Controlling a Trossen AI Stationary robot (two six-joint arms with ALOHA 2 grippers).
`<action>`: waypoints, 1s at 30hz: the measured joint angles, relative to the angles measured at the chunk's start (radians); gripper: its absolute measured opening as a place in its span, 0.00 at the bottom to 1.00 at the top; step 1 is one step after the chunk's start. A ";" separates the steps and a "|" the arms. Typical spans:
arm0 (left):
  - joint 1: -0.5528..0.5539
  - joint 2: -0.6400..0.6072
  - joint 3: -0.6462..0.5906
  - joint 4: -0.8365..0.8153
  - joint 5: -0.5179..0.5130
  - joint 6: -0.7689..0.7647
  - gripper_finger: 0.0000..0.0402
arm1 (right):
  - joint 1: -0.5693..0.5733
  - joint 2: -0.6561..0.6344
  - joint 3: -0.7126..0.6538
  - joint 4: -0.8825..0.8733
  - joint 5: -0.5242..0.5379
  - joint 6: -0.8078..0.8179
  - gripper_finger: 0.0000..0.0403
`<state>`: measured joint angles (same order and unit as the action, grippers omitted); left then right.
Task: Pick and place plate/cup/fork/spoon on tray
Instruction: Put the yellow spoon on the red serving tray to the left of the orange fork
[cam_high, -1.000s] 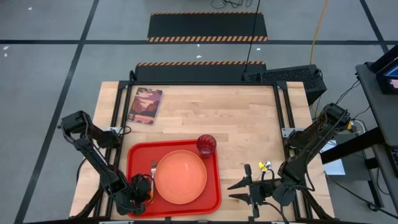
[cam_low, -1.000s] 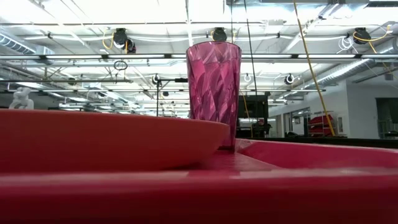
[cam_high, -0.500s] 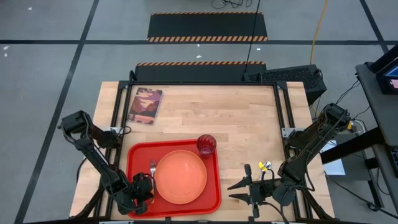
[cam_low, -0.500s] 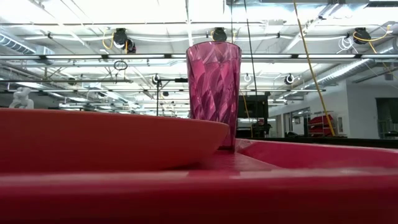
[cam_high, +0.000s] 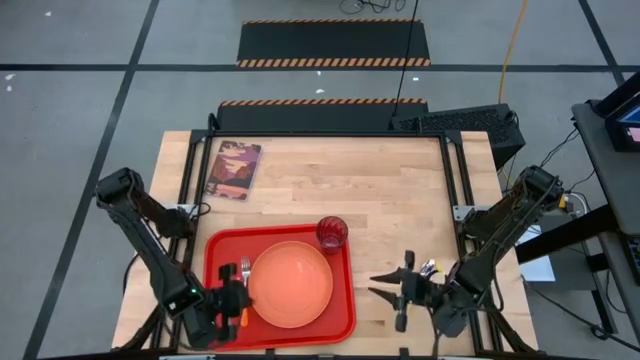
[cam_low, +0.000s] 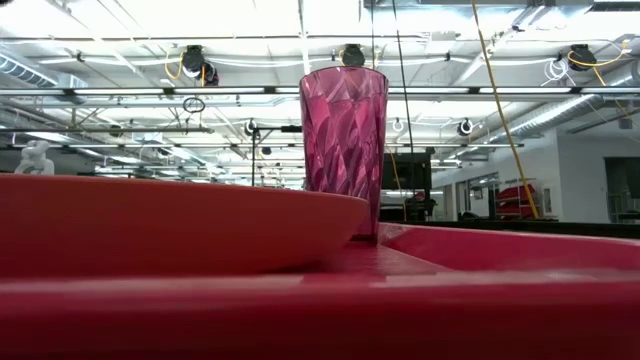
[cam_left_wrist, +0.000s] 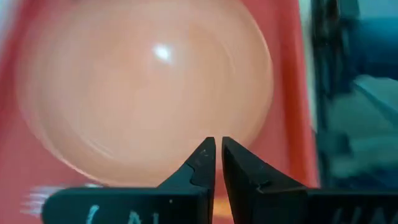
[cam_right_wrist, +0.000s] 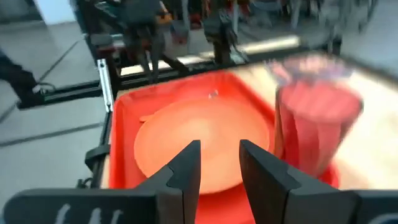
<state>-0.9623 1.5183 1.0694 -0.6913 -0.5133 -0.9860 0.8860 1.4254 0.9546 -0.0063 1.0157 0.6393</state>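
Note:
The red tray (cam_high: 218, 250) lies at the table's near edge, left of centre. The orange plate (cam_high: 290, 285) lies flat in it. The dark-red cup (cam_high: 332, 233) stands upright in the tray's far right corner; it also shows in the low view (cam_low: 343, 150). The fork (cam_high: 245, 267) lies on the tray floor left of the plate, tines toward the far edge. My left gripper (cam_high: 236, 292) is shut and empty above the fork and the plate's left rim (cam_left_wrist: 124, 93). My right gripper (cam_high: 388, 298) is open and empty right of the tray, facing plate and cup (cam_right_wrist: 314, 118). I cannot make out the spoon.
A small book with a dark pictured cover (cam_high: 234, 169) lies at the table's far left. A small yellow-and-white thing (cam_high: 427, 266) shows by my right arm; I cannot tell what it is. Bare wood lies between the tray and the far edge.
My left arm has shifted, and its gripper has gone slightly toward the far edge over the tray's left part. My right gripper has gone a little toward the far edge and turned. Plate, cup and tray have stayed where they were.

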 joint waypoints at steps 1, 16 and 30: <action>0.005 -0.001 0.022 -0.023 -0.045 0.029 0.08 | 0.003 0.000 0.000 -0.034 -0.018 0.077 0.26; 0.136 -0.001 0.090 0.052 -0.168 0.295 0.08 | 0.016 0.000 0.000 -0.841 -0.777 1.134 0.26; 0.144 -0.001 0.090 0.059 -0.180 0.178 0.08 | 0.019 0.002 0.000 -0.955 -0.833 1.385 0.26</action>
<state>-0.8185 1.5173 1.1595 -0.6327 -0.6932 -0.8079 0.9047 1.4272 0.9543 -0.9609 0.1825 2.0238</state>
